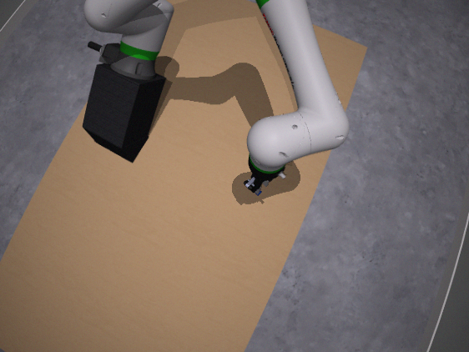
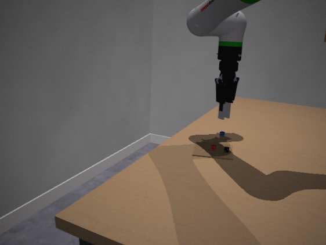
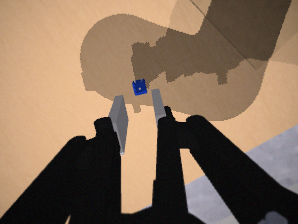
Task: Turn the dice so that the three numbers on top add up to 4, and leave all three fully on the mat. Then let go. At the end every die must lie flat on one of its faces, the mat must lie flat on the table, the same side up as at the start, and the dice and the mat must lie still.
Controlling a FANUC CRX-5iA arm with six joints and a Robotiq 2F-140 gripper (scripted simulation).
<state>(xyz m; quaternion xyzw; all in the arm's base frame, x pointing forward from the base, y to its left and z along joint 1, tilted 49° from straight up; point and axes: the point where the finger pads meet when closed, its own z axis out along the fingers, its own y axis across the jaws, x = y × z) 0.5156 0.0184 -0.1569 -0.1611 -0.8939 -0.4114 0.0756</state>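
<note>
Black two-finger gripper (image 2: 224,115) is hung above small blue die (image 2: 222,133), fingers drawn close together on nothing; red die (image 2: 213,147) and black die (image 2: 226,150) are seen on thin tan mat (image 2: 203,151).

Pips are way too tiny to read here

From the exterior view the red die (image 2: 213,147) and black die (image 2: 226,150) are just specks, faces unreadable. The mat (image 2: 203,153) nearly melts into the arm's shadow. Top view hides both dice under the wrist; only a sliver of the blue die (image 1: 259,192) peeks out. Wrist view cuts the mat off at the top.
</note>
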